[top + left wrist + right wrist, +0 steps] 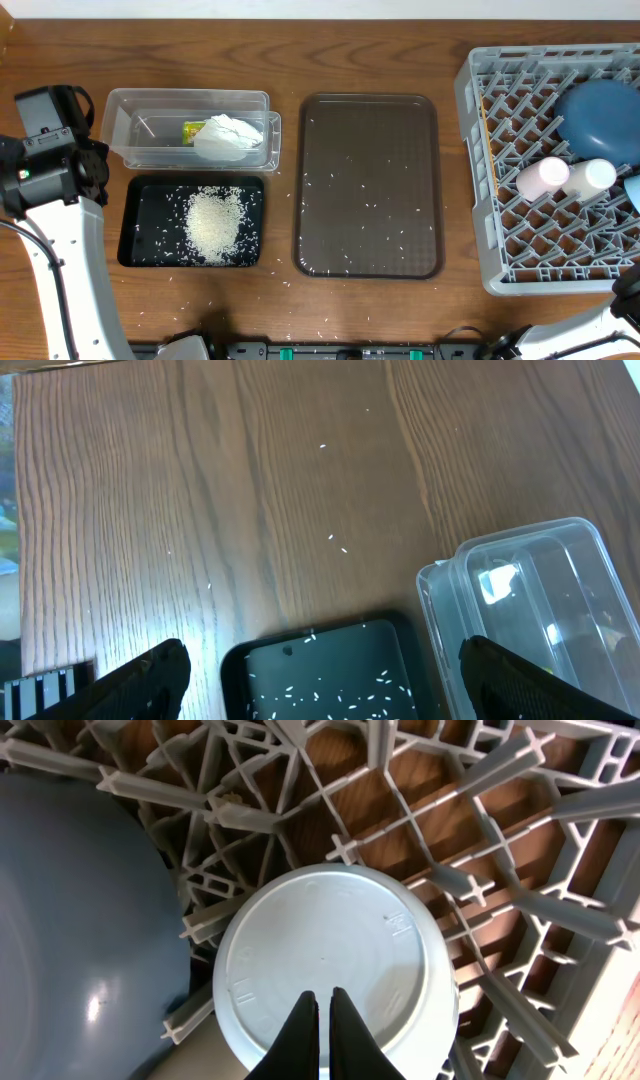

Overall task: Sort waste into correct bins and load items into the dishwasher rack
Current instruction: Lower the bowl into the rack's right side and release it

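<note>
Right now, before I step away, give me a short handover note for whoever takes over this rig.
Left pincer: open, empty, over the table by the black tray and clear tub.
Right pincer: shut, empty, above the upturned small light-blue bowl in the rack.
Done: wrapper and tissue in the tub; rice pile in the black tray; dark-blue bowl, pink cup, white cup in the rack.
Left: stray rice grains on the table and brown serving tray. Chopsticks not clearly visible.
</note>
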You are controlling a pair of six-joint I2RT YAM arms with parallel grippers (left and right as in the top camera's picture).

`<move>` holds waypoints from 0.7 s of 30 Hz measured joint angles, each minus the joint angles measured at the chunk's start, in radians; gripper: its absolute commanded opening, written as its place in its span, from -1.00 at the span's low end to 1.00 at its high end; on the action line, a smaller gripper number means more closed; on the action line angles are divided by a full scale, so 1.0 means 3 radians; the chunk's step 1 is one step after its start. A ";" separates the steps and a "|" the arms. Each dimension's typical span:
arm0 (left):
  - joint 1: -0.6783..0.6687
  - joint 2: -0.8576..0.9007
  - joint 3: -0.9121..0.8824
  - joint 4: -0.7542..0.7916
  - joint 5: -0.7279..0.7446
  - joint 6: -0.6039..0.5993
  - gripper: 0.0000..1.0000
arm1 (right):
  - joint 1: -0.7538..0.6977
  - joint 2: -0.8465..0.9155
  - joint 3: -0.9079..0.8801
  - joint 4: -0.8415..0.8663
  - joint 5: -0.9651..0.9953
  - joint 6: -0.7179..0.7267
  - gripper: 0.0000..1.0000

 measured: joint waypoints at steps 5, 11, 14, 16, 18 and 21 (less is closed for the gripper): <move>0.0000 0.0000 0.0000 0.0000 0.0000 0.0000 0.79 | 0.0017 0.0032 0.0000 -0.0014 -0.0014 -0.0038 -0.94; 0.0000 0.0000 0.0000 0.0001 0.0000 0.0000 0.79 | 0.0020 0.0230 0.0017 -0.0058 -0.0037 -0.0064 -0.98; 0.0000 0.0000 0.0000 0.0001 0.0000 0.0000 0.79 | 0.0020 0.0229 0.0036 -0.0107 -0.0036 -0.0065 -0.98; 0.0000 0.0000 0.0000 0.0000 0.0001 0.0000 0.79 | 0.0020 0.0223 0.0046 -0.0141 -0.0037 -0.0065 -0.98; 0.0000 0.0000 0.0000 0.0000 0.0000 0.0000 0.79 | 0.0020 0.0193 0.0045 -0.0193 -0.0039 -0.0065 -0.98; 0.0000 0.0000 0.0000 0.0000 0.0000 0.0000 0.79 | 0.0020 0.0121 0.0045 -0.0291 -0.0102 -0.0065 -0.98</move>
